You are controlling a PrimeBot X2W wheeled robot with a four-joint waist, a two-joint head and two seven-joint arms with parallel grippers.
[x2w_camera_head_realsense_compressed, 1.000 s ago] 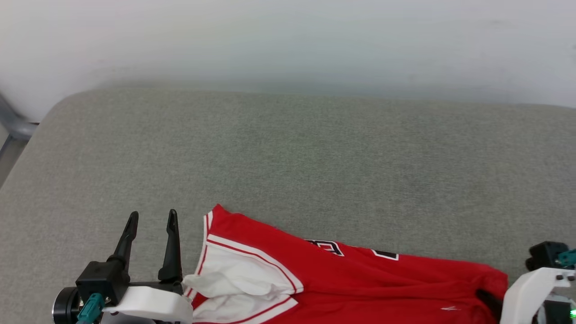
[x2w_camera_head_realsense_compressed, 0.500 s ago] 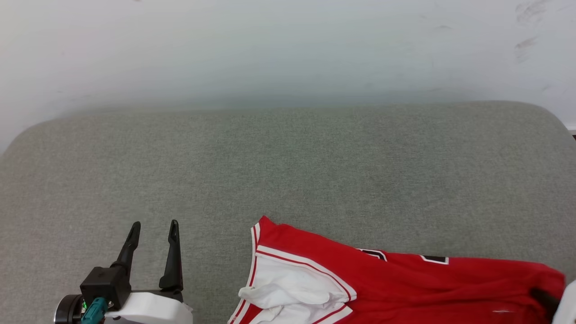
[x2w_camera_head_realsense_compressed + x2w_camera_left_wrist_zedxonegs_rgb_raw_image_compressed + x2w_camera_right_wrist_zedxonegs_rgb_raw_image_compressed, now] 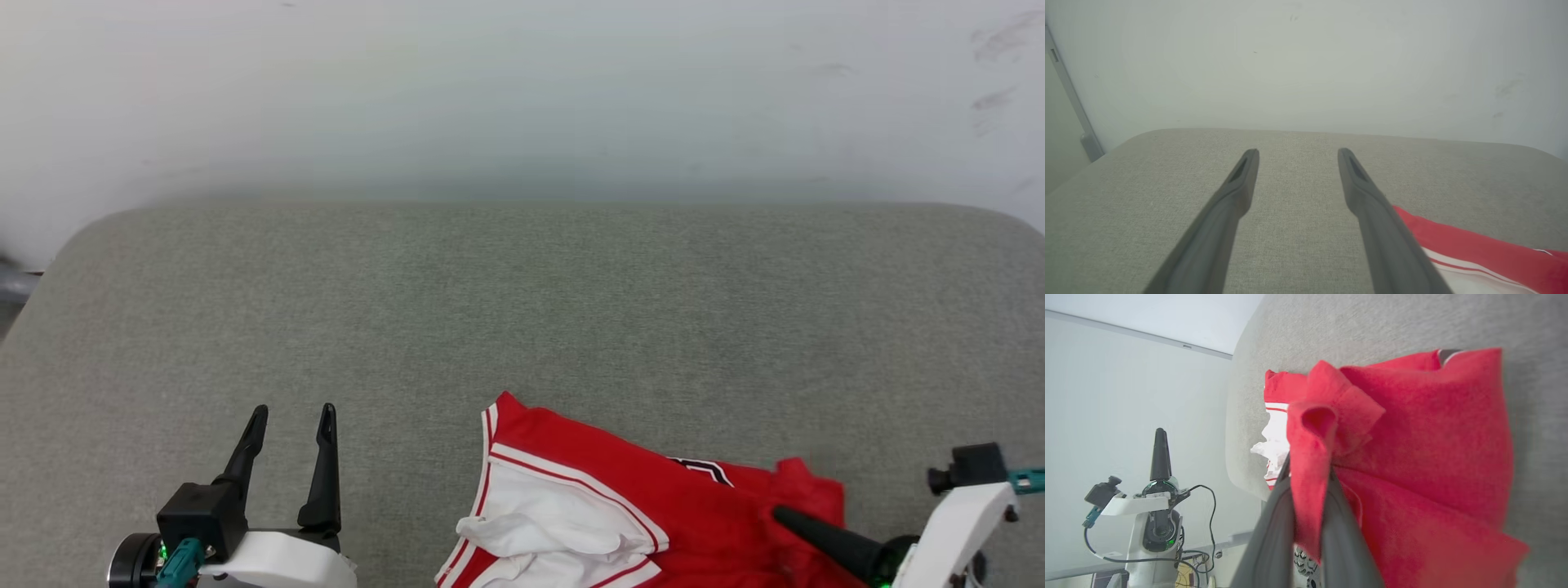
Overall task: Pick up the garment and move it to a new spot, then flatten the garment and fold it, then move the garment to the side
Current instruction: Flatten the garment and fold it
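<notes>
The left gripper (image 3: 294, 411) at lower left and the right gripper (image 3: 782, 514) at lower right have long, tapering matt-black fingers (image 3: 1372, 204) with a slotted recess near each tip, black block bases, glossy white wrist shells (image 3: 282, 563), teal connectors (image 3: 184, 559), green indicator lights (image 3: 880, 582) and a looping thin black cable (image 3: 1212, 522).

- The garment (image 3: 620, 482) is a red jersey with a white sleeve (image 3: 539, 494) edged in red-and-white striped trim. A sliver of black, white-outlined print (image 3: 706, 467) shows.
- It lies crumpled at the lower centre-right of the head view, running off the bottom edge.
- Its right end is bunched up, pinched between the fingers (image 3: 1274, 539) of the right gripper (image 3: 1309, 477).
</notes>
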